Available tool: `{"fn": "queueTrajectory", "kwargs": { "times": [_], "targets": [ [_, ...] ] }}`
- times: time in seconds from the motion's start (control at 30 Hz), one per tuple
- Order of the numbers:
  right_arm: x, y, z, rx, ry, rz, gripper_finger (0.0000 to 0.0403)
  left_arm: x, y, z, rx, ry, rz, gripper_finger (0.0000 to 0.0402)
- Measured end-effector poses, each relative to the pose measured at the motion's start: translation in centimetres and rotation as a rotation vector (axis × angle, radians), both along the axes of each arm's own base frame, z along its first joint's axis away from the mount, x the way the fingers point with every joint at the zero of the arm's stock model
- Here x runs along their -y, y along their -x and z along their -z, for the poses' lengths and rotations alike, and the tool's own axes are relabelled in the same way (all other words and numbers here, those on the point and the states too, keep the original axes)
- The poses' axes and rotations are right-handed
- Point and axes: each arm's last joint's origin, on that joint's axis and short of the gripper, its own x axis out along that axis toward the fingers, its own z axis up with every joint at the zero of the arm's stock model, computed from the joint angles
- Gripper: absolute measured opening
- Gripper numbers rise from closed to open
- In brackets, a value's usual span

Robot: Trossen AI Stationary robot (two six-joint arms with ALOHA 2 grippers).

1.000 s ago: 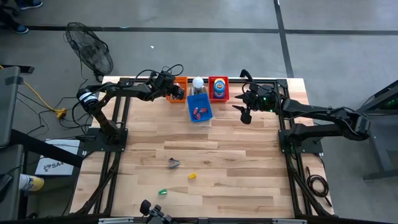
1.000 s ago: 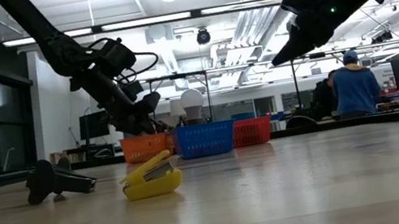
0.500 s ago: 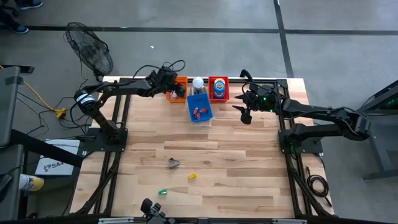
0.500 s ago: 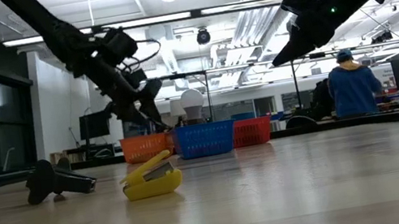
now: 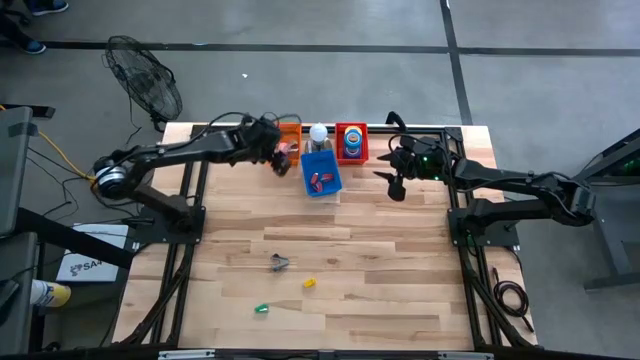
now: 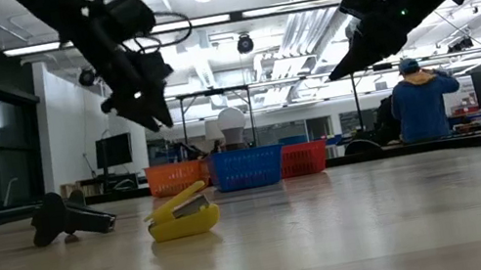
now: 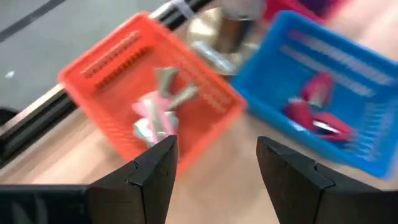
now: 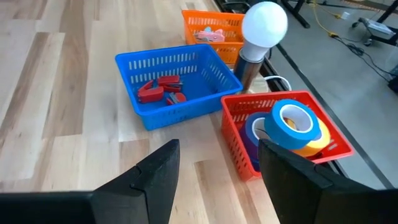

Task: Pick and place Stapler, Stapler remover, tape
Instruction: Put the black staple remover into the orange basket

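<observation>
- The left gripper (image 5: 279, 159) hangs above the table's far edge, just in front of the orange basket (image 5: 288, 133); its fingers (image 7: 155, 171) are spread and hold nothing.
- The orange basket holds pale pink and grey stapler removers (image 7: 155, 115).
- On the near part of the table lie a dark stapler remover (image 5: 280, 263), a yellow stapler (image 5: 310, 283) and a small green item (image 5: 261, 309), well apart from the baskets.
- The blue basket (image 5: 321, 176) stands beside the orange one, with red staplers (image 8: 160, 90) inside.
- A white lamp bulb (image 5: 318, 132) stands between the baskets.
- The red basket (image 5: 351, 143) holds the tape (image 8: 292, 124): a blue roll leaning on a yellow one, another blue roll beside them.
- The right gripper (image 5: 393, 181) hovers right of the red basket, fingers (image 8: 158, 171) spread and empty.
</observation>
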Motion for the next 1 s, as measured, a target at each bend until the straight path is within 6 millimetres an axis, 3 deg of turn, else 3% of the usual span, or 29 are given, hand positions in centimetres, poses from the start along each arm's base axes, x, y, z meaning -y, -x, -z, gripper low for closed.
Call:
{"fn": "queueTrajectory", "kwargs": {
  "times": [0.43,1.0],
  "targets": [
    [-0.3,0.1,0.3,0.002,-0.095,-0.045,0.0208,8.1,-0.8,-0.2,-0.106,0.098,0.234,0.0216],
    [-0.6,0.2,0.6,-0.026,-0.155,-0.076,0.0208,15.1,-1.1,0.1,-0.145,0.172,0.483,0.0216]
  ]
}}
